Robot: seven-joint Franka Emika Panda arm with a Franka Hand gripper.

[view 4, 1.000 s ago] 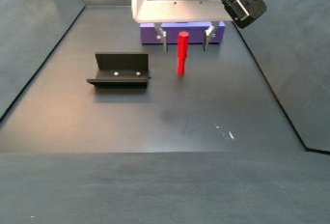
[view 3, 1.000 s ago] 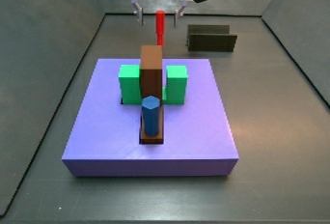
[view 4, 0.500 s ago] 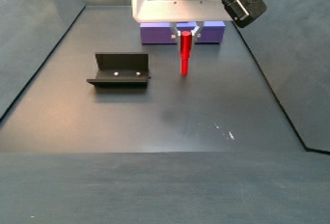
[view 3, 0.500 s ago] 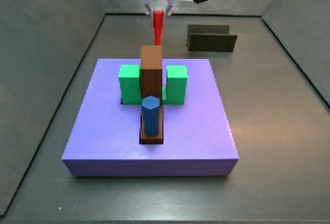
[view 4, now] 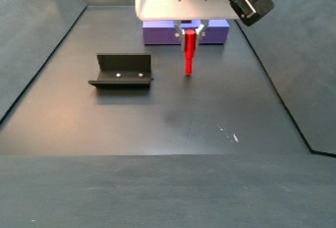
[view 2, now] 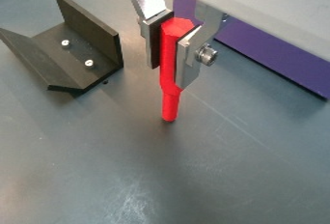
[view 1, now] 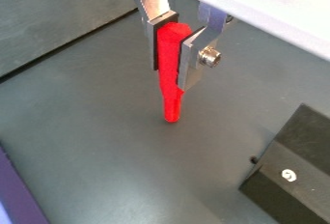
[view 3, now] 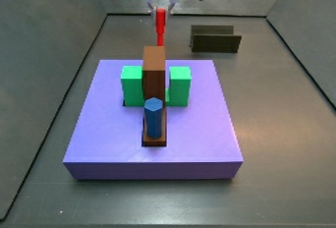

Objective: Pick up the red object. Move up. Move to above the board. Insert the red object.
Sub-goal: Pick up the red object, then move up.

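In a side view, the fixture (view 4: 122, 71) stood at the left of the frame on the dark floor (view 4: 171, 124). Right of it, at upper centre, the gripper (view 4: 192, 29) hung from the white wrist body, pointing straight down, its jaws clenched on the upper end of the red object (view 4: 188, 53). The peg hung upright below the fingers, its lower end clear of the floor, with the purple slab (view 4: 217, 33) just behind it.

In a side view from the opposite end, the purple slab (view 3: 157, 124) filled the lower centre. On it lay the board (view 3: 153, 75), flanked by green blocks (view 3: 132, 85), with a blue peg (view 3: 153, 118) standing upright in its near end. Above the board's far end, at the top of the frame, the gripper (view 3: 160, 12) held the red object (view 3: 160, 24) vertical, behind the slab. The fixture (view 3: 215, 39) sat at upper right.

In both wrist views the silver fingers (view 1: 195, 54) (view 2: 191, 52) pressed flat on the peg's sides.
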